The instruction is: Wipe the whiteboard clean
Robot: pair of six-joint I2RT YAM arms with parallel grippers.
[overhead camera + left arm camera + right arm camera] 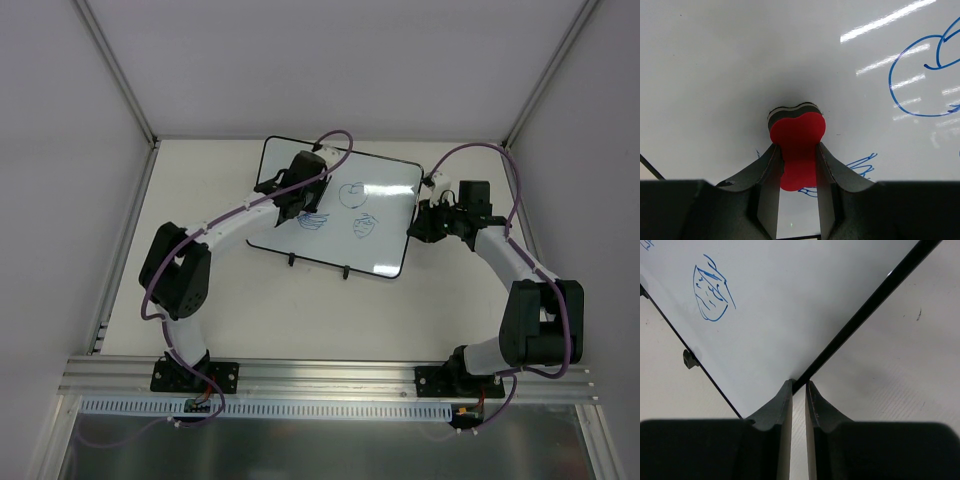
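Near edge: metal rail [330,375] with both arm bases bolted on. Beyond it lies a broad bare band of surface [300,310], the widest open room in the top view.

Whiteboard [390,215] sits raised above the surface past that band, turned askew. Its near long edge carries two small black feet [292,260]. A bare strip of surface runs along its left. The right arm fills the narrower room on its right.

Right fingers [782,405]: nearly together, and the thin black frame [865,310] runs straight into the slit between their tips. They are clamped on the whiteboard's right edge. In the right wrist view, bare surface lies to one side of that frame and white board to the other. One foot [689,359] sticks out from the adjoining edge.

Left fingers [769,175]: clenched on the narrow waist of a red bone-shaped eraser [797,135], over the board's left half. A dark layer shows at the eraser's far lobe, which seems to meet the board in its own shadow. Its underside is hidden.

Blue doodles [353,194]: three patches in the top view, mid-board. The leftmost is partly covered by the left arm [240,215], and the left wrist view cuts another off at the picture's edge. What they depict is hard to make out.

Far side: the board's far left corner sits near the back wall [330,70]. Side walls close in both edges of the surface.
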